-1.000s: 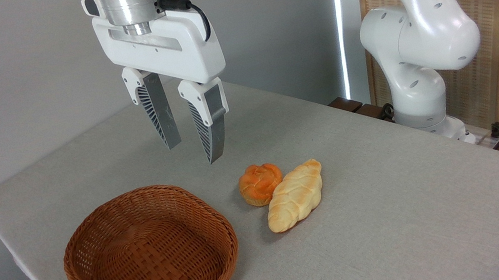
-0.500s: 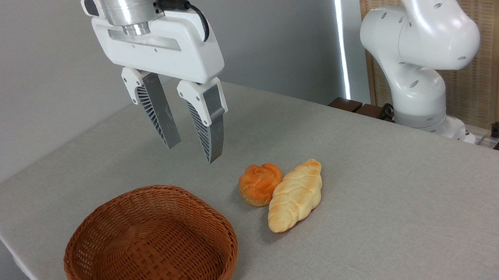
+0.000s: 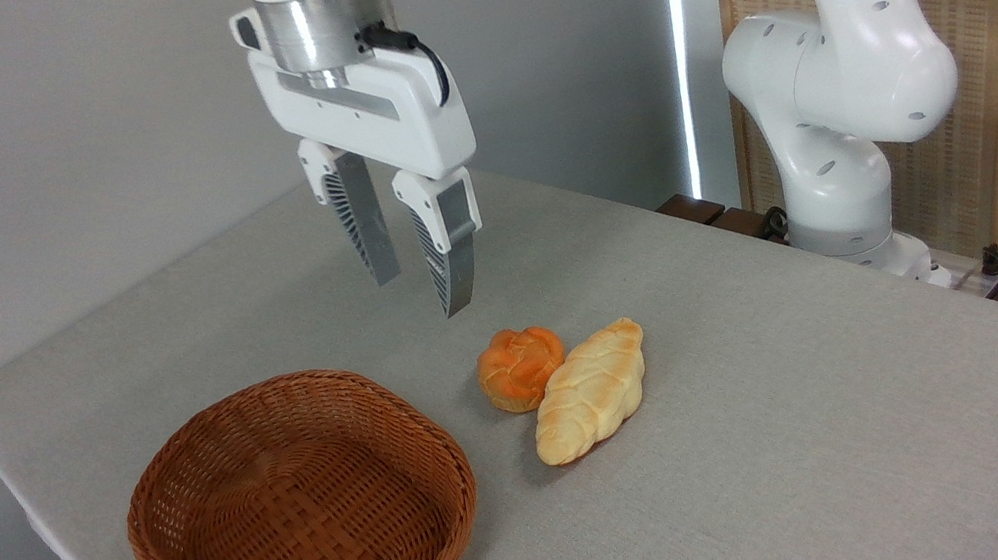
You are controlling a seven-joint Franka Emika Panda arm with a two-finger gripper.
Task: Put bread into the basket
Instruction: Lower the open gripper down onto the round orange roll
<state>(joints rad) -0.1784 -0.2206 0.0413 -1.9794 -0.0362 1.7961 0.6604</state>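
Camera: my hand (image 3: 423, 294) empty, jaws fully open, above bun (image 3: 521, 367). Bun on worktop (image 3: 782, 395), right of basket (image 3: 187, 474), touching loaf (image 3: 591, 391). Risk: finger strikes loaf, grabs both, or bun slips.

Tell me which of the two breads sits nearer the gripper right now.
The small round orange-brown bun. It lies just below and right of the open gripper, while the longer pale braided loaf sits on its far side, touching it.
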